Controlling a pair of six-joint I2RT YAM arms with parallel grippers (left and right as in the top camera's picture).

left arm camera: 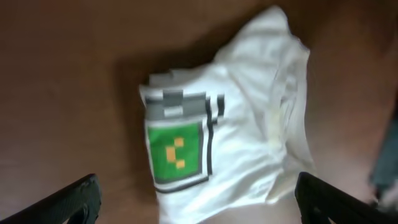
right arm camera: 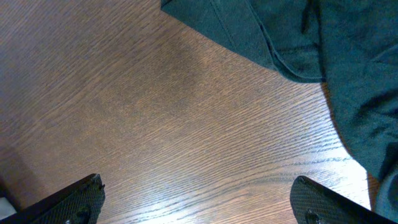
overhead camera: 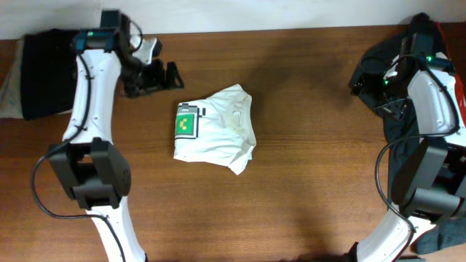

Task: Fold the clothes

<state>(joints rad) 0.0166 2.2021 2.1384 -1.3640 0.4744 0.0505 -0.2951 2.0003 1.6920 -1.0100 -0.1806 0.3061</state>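
Evenly bright overhead, soft shadows near the table's (overhead camera: 306, 204) far edge. Blurred throughout at left wrist. Sharp at right wrist, pale glare low down.

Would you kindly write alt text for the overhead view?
A white T-shirt, folded into a rough bundle with a green print on top, lies on the table. The left gripper hangs open up-left of it, not touching; the right arm stands far right over dark cloth.

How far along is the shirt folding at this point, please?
Done: the white T-shirt lies as a compact, slightly rumpled bundle. In hand: nothing; the left end effector and right end effector are open, apart from it. Left: perhaps neatening its loose corner.
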